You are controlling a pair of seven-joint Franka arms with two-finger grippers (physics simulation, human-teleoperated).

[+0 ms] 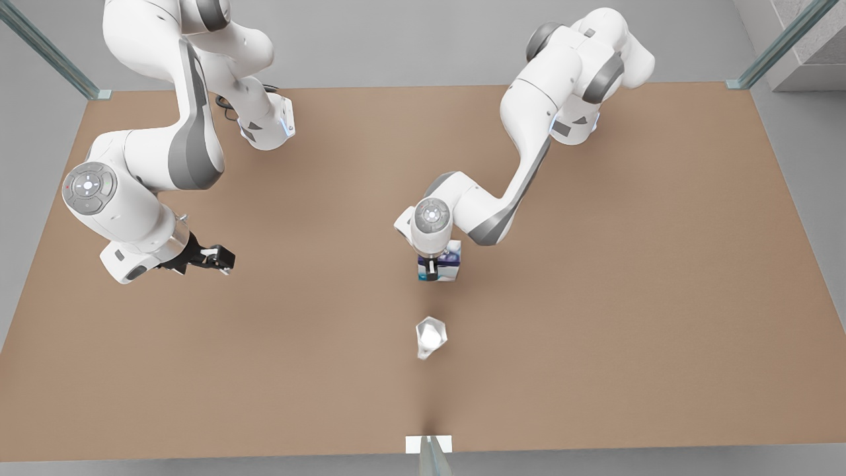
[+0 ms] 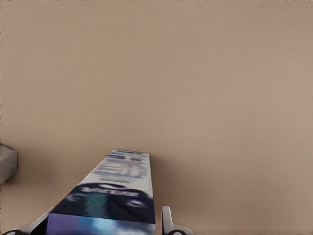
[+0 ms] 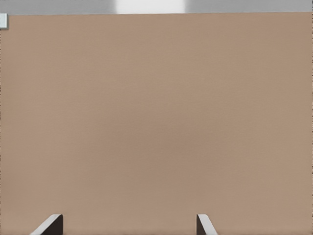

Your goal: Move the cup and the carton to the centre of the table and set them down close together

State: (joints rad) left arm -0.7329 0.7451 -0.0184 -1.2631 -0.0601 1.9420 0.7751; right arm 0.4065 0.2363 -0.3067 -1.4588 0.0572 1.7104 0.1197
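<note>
Left gripper (image 1: 432, 270), you had clamped on carton (image 1: 447, 263); cup (image 1: 430, 336) lay near, toward the front edge. Right gripper (image 1: 221, 259) waited, fingers apart.

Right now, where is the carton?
In the front view the carton sits near the middle of the table, between the left gripper's fingers, with the cup just in front of it, apart.

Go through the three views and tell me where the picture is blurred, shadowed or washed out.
Front view: even, soft light, with only a faint shadow under the carton and the left gripper; the cup glares white. Left wrist view: the carton's print is smeared and unreadable. Right wrist view: flat, shadeless table between the right gripper's spread fingers.
</note>
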